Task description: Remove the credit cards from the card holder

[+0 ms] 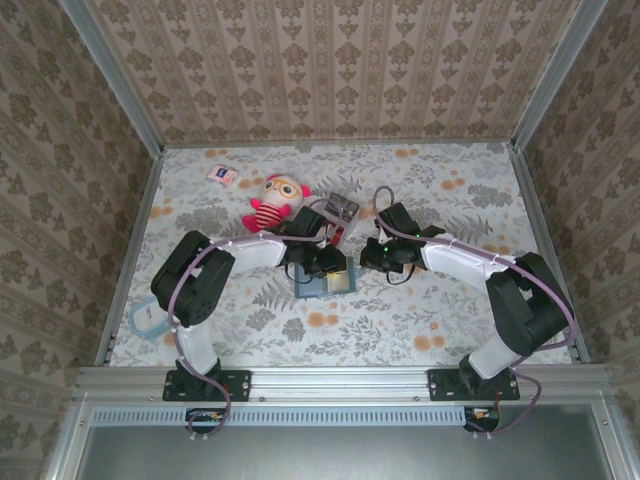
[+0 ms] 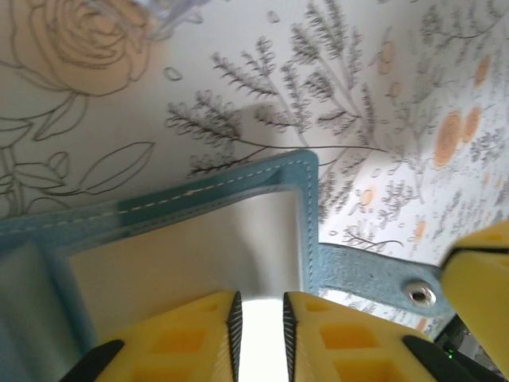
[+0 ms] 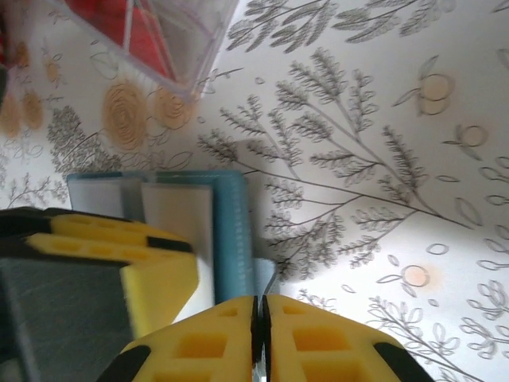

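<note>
Left end effector [image 2: 261,310] over wallet [image 2: 191,239] (teal)

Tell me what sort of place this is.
Probably a robot test booth, not a home: wallpapered panels in a metal frame box in a cloth-covered table, and a left arm and right arm are bolted to its near rail.

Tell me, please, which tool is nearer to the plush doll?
Left. The left tool is over the card holder, just near-right of the plush doll; the right tool is farther right, at the holder's right edge.
</note>
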`<state>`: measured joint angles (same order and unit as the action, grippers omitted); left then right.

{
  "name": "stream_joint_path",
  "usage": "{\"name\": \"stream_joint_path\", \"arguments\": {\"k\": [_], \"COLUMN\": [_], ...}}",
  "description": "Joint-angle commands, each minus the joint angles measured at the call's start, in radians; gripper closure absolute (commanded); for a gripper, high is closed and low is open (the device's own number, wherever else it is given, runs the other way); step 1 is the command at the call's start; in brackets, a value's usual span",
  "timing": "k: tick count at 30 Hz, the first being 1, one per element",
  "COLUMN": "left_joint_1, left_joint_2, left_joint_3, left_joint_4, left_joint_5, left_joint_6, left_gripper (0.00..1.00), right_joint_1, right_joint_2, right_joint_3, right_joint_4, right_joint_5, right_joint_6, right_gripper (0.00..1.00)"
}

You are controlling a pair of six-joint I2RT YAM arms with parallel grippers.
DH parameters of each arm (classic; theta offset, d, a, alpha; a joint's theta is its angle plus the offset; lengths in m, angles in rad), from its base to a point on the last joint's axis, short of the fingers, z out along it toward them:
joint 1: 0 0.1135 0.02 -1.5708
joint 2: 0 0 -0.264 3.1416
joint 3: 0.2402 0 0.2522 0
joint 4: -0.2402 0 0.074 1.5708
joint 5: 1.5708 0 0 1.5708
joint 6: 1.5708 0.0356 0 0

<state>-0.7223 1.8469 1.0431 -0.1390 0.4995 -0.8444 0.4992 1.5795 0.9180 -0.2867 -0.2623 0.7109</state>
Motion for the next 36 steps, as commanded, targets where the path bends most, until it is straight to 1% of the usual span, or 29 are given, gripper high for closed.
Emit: {"name": "stream_joint_path", "arguments": {"k": [1,4,6,7,11,13,16,19,27,36], "left_joint_1": [-0.009,-0.008,-0.009,-0.009,-0.008,-0.009,-0.009,-0.009,-0.007,0.002], "left_joint_2": [0.012,0.022,0.030,0.033,0.038,0.040,0.043,0.044,0.035,-0.011], "left_joint_3": [-0.002,-0.006,-0.005,-0.005,-0.007,-0.009,-0.011,-0.013,-0.027,-0.020], "left_joint_4": [-0.030,-0.030,-0.030,-0.030,-0.033,-0.033,-0.034,-0.035,-0.032,-0.037], "left_joint_5": [-0.027,-0.029,-0.026,-0.027,-0.030,-0.029,-0.033,-0.036,-0.038,-0.020], "left_joint_6": [0.011,0.010,0.009,0.007,0.004,0.002,-0.002,-0.007,-0.014,-0.023], "left_gripper": [0.82,0.89,0.93,0.95,1.00,1.00,1.00,1.00,1.00,1.00], "right_joint_1": [0.025,0.035,0.041,0.043,0.045,0.045,0.051,0.066,0.104,0.104], "right_joint_2": [0.022,0.022,0.016,0.003,-0.081,-0.113,-0.107,-0.061,0.069,0.192], "right_joint_3": [0.031,0.032,0.034,0.032,0.021,0.018,0.039,0.057,0.088,0.112], "right_joint_4": [0.021,0.032,0.026,0.019,-0.013,-0.017,-0.042,-0.038,-0.012,-0.031], "right_joint_5": [-0.037,-0.025,0.005,0.033,0.153,0.172,0.156,0.100,0.006,-0.014], "right_joint_6": [-0.002,0.007,0.012,0.018,0.027,0.018,0.016,0.029,0.080,0.102], "right_gripper": [0.87,0.87,0.87,0.86,0.74,0.73,0.88,0.93,0.96,0.97]}}
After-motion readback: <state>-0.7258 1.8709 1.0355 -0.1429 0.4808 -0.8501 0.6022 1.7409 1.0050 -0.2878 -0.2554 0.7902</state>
